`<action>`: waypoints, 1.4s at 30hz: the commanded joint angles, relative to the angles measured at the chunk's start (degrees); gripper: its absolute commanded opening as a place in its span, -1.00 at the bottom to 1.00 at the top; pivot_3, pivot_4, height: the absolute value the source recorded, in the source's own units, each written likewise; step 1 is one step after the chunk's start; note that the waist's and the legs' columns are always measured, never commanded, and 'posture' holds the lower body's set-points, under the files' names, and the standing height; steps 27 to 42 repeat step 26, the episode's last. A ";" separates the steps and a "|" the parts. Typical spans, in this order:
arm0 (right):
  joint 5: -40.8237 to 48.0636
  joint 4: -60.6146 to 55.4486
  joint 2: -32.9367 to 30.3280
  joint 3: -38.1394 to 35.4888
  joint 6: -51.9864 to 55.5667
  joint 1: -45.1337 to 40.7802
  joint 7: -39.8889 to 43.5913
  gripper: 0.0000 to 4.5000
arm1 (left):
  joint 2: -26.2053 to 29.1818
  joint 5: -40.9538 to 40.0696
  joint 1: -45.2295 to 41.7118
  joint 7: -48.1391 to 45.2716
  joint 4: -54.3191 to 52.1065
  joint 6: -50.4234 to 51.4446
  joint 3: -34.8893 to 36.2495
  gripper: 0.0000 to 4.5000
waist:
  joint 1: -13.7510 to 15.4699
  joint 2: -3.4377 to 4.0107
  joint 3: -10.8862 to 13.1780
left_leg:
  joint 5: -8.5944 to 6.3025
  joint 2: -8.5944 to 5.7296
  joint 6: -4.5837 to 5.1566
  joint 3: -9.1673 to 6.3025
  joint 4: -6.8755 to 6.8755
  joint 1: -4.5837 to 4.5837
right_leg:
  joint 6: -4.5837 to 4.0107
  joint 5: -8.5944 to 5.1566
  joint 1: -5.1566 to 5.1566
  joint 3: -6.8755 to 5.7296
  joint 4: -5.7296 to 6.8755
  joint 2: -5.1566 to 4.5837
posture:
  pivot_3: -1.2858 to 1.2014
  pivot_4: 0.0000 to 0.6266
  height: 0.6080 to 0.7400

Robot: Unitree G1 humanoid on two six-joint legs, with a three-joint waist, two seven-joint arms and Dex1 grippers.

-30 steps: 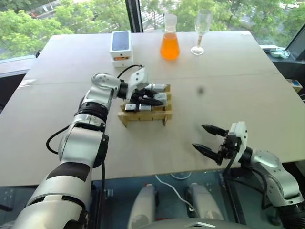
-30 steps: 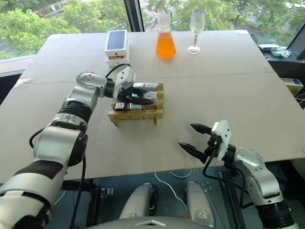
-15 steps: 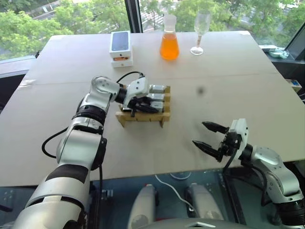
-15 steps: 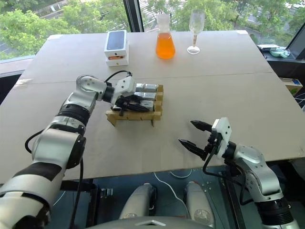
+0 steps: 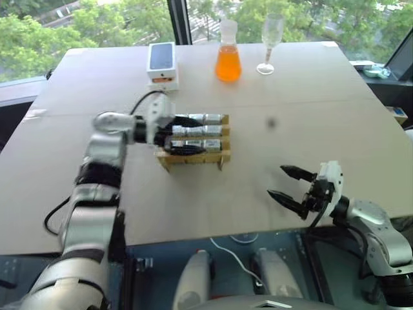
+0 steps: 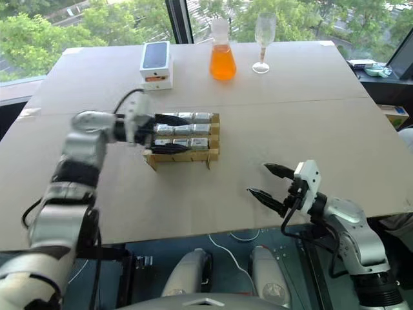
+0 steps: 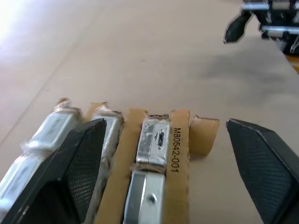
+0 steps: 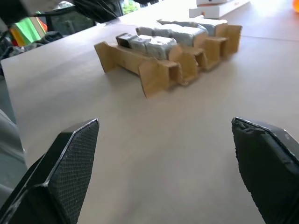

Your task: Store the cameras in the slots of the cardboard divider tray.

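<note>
- The cameras (image 5: 195, 132) sit in the cardboard divider tray (image 5: 193, 155), mid-table.
- The left gripper (image 5: 177, 134) is spread wide at the tray's left end, holding nothing.
- The right gripper (image 5: 288, 185) hangs released and empty, well apart near the table's front edge.

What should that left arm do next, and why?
Probably pull the left pincer straight back from the tray. Its fingers stand open on either side of the cameras, holding none, and every visible slot looks filled.
</note>
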 commanded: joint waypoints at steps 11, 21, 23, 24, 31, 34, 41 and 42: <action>-0.75 11.93 -2.30 -6.63 -8.39 -2.30 10.53 1.00 | -14.32 0.02 58.35 34.49 -48.41 4.46 13.29 0.88 | 2.36 0.09 -0.08 | -0.04 0.32 0.07 -0.06 0.06 0.21 | -0.24 0.08 0.76 -0.46 -0.91 -0.43 | 0.03 -0.52 1.00; -2.49 17.60 -2.30 -8.88 -12.56 -2.87 12.94 1.00 | -11.53 -2.96 55.85 34.94 -43.49 -0.70 13.70 0.88 | 2.10 0.36 -0.25 | -0.01 0.48 0.11 0.34 0.05 0.32 | -0.31 0.11 0.81 -0.51 -0.85 -0.07 | 0.03 -0.52 1.00; -3.11 17.42 -2.05 -9.50 -13.71 -1.96 12.12 1.00 | -10.50 -3.57 54.28 34.56 -42.14 -0.57 13.33 0.88 | 2.09 0.37 -0.27 | 0.00 0.47 0.13 0.42 0.05 0.31 | -0.33 0.14 0.81 -0.44 -0.89 0.00 | 0.03 -0.52 1.00; -3.07 17.21 -1.87 -9.81 -13.78 -1.62 11.76 1.00 | -10.02 -3.62 53.81 34.25 -41.59 -0.72 12.91 0.88 | 2.06 0.36 -0.27 | 0.00 0.46 0.12 0.47 0.04 0.29 | -0.18 0.20 0.80 -0.42 -0.92 0.00 | 0.03 -0.52 1.00; -3.25 16.56 -1.60 -10.15 -13.89 -0.86 10.89 1.00 | -9.21 -3.65 53.30 33.32 -40.77 -1.49 11.71 0.88 | 2.04 0.37 -0.27 | -0.03 0.45 0.14 0.50 0.02 0.11 | -0.06 0.21 0.68 -0.41 -1.00 -0.03 | 0.03 -0.52 1.00; -3.25 16.56 -1.60 -10.15 -13.89 -0.86 10.89 1.00 | -9.21 -3.65 53.30 33.32 -40.77 -1.49 11.71 0.88 | 2.04 0.37 -0.27 | -0.03 0.45 0.14 0.50 0.02 0.11 | -0.06 0.21 0.68 -0.41 -1.00 -0.03 | 0.03 -0.52 1.00; -3.25 16.56 -1.60 -10.15 -13.89 -0.86 10.89 1.00 | -9.21 -3.65 53.30 33.32 -40.77 -1.49 11.71 0.88 | 2.04 0.37 -0.27 | -0.03 0.45 0.14 0.50 0.02 0.11 | -0.06 0.21 0.68 -0.41 -1.00 -0.03 | 0.03 -0.52 1.00; -3.25 16.56 -1.60 -10.15 -13.89 -0.86 10.89 1.00 | -9.21 -3.65 53.30 33.32 -40.77 -1.49 11.71 0.88 | 2.04 0.37 -0.27 | -0.03 0.45 0.14 0.50 0.02 0.11 | -0.06 0.21 0.68 -0.41 -1.00 -0.03 | 0.03 -0.52 1.00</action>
